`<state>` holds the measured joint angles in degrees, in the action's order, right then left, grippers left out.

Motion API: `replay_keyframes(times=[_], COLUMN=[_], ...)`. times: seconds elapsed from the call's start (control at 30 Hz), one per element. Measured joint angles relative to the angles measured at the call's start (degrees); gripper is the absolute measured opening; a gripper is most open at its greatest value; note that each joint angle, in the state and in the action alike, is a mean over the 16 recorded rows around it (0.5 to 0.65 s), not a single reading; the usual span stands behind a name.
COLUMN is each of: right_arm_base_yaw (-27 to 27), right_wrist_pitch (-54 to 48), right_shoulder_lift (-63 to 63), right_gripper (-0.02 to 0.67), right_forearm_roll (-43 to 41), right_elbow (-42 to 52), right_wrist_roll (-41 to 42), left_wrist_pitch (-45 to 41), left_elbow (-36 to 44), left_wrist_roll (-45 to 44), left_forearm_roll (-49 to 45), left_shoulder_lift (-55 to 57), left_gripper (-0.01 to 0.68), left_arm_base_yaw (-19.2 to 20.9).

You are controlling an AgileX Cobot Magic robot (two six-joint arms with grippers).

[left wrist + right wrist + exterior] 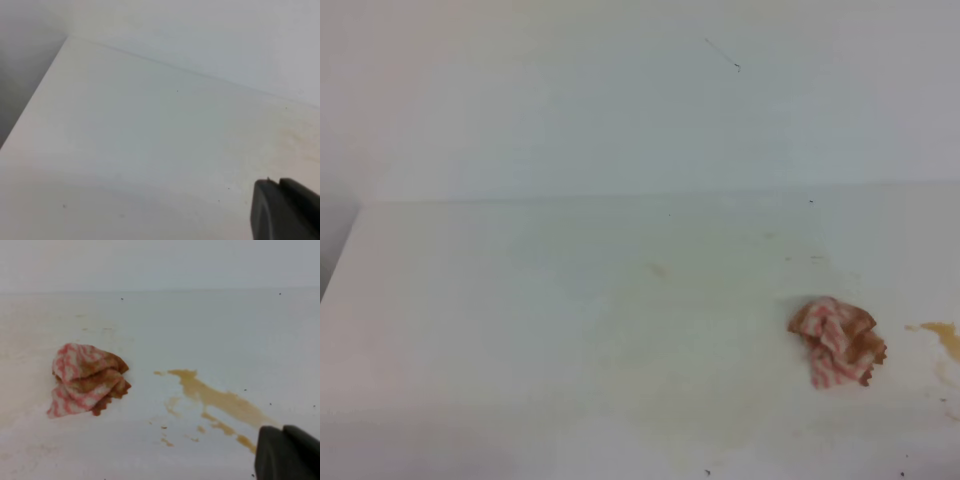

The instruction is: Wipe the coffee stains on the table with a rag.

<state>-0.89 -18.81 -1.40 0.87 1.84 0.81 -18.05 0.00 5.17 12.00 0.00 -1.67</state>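
Apart: rag [87, 380] leftward, well clear of right end effector [287, 452].

Crumpled pink-striped rag [87, 380] lies on white table [210, 325]; coffee stains [215, 400] beside.

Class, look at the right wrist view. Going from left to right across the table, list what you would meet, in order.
The rag, crumpled and lying by itself → the coffee stains, a long streak with small drops beside it → the right hand, dark, at the bottom right corner.
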Motion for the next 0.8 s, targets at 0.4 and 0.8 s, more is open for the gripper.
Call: replay_keyframes(times=[0.4,0.8], right_arm_base_yaw=[0.0,0.0], right_wrist_pitch=[0.0,0.0], right_shoulder_lift=[0.0,0.0], right_gripper=[-0.003,-0.003], right_forearm_roll=[0.0,0.0], right_elbow=[0.0,0.0], right_wrist_roll=[0.0,0.0], left_wrist_pitch=[0.0,0.0], left_elbow=[0.0,0.0], left_wrist_roll=[0.0,0.0], left_forearm_roll=[0.0,0.0], left_shoulder_lift=[0.0,0.0], left_gripper=[-0.005,-0.005], left_arm_base_yaw=[0.0,0.0])
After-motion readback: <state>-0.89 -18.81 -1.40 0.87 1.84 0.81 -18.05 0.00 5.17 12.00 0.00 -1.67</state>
